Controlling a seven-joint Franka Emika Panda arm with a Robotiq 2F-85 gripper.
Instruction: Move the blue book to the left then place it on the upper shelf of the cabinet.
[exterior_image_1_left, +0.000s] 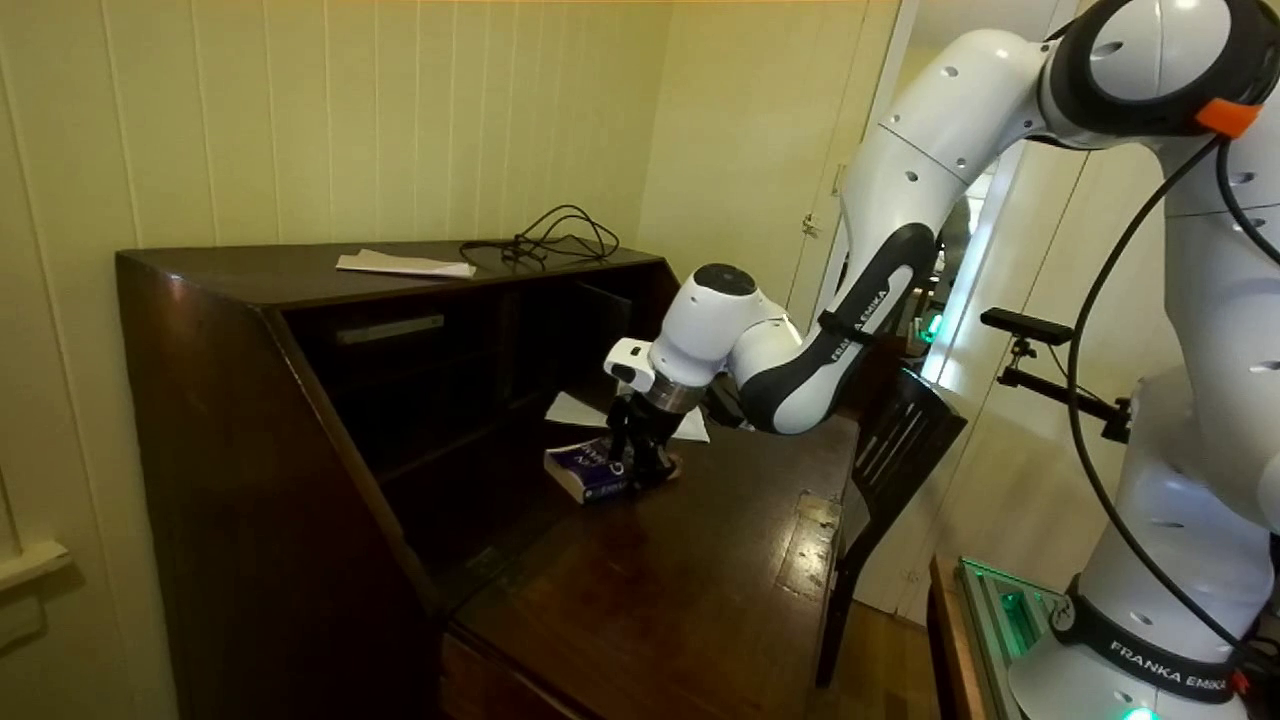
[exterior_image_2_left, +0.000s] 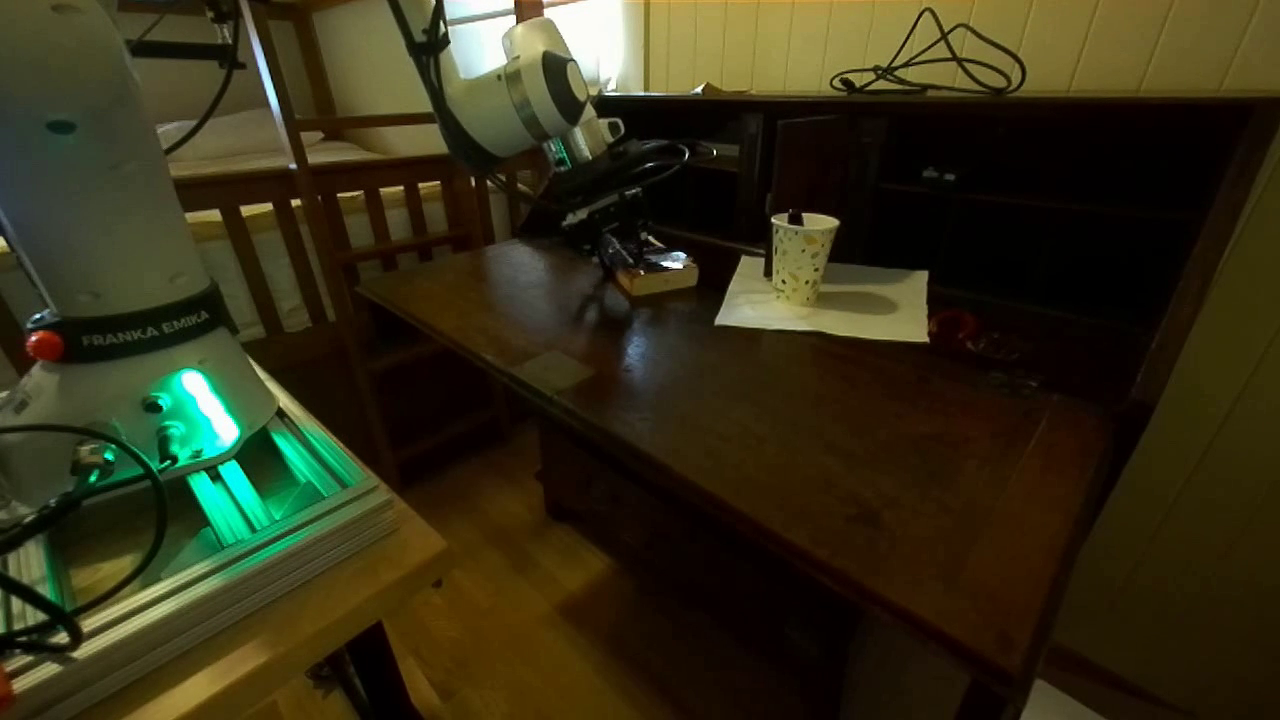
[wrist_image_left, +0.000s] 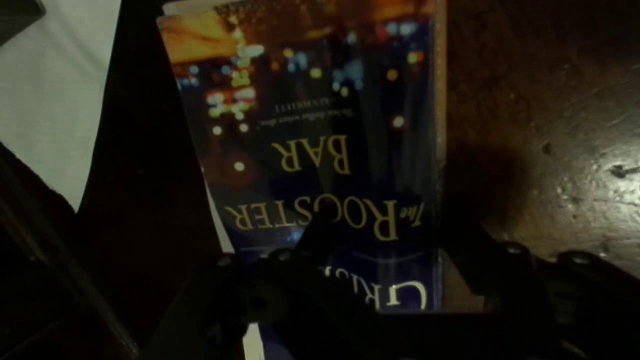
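The blue book (exterior_image_1_left: 582, 462) lies flat on the desk surface of the dark-brown cabinet (exterior_image_1_left: 240, 480), and also shows as a pale-edged block (exterior_image_2_left: 660, 280). Its cover (wrist_image_left: 310, 125) fills the middle of the wrist view, lettering upside down. My gripper (wrist_image_left: 390, 227) points down at the book's near part, jaws apart. The left finger (wrist_image_left: 320, 235) overlaps the cover; the right finger (wrist_image_left: 470, 250) is beyond the book's right edge. Whether either touches the book I cannot tell. In the recess, the upper shelf (exterior_image_2_left: 1050, 203) is a dim board.
A patterned cup (exterior_image_2_left: 803, 265) stands on white paper (exterior_image_2_left: 875, 318) behind the book. A small door (exterior_image_2_left: 805, 165) projects within the recess. A pale flat item (exterior_image_1_left: 390, 330) sits inside it. Loose cable (exterior_image_1_left: 555, 240) and paper (exterior_image_1_left: 400, 264) lie on the cabinet top. A chair (exterior_image_1_left: 890, 470) stands beside the desk.
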